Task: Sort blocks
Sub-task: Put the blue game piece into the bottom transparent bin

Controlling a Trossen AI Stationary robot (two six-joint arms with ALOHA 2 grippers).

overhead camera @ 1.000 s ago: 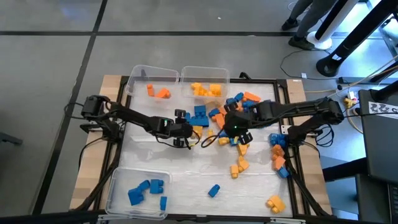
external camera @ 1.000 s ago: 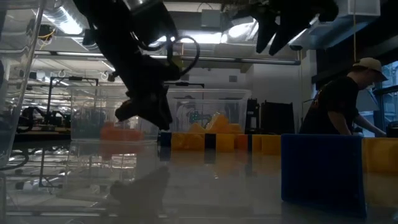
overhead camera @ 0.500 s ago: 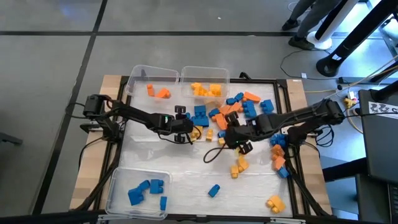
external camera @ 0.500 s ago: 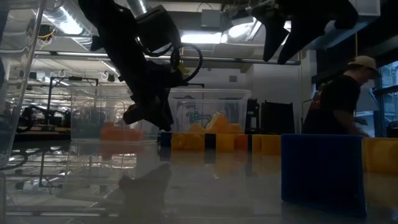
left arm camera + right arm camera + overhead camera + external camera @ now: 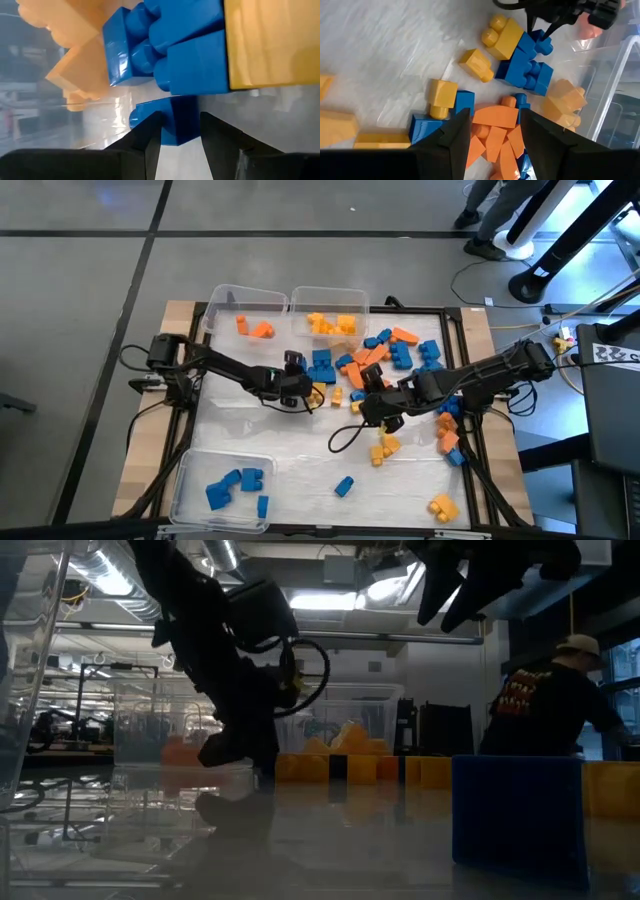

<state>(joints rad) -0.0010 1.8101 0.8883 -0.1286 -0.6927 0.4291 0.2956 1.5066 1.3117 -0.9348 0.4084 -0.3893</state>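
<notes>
Blocks heaped toward one o'clock; left gripper parted around a blue block at centre; right gripper parted, empty, above orange ones.

Table-level look across the sorting surface, everything placed from the big blue block.

I see that blue block standing close to the lens, blocking part of a row of yellow blocks that runs behind it along the far side of the table. Left of it, my left arm comes down from above and its gripper hangs just over the tabletop, in front of a clear bin with orange blocks inside. Above the blue block, my right arm's gripper hangs high, dark against the ceiling lights. Beyond the block, a person in a hat and dark shirt leans away.
</notes>
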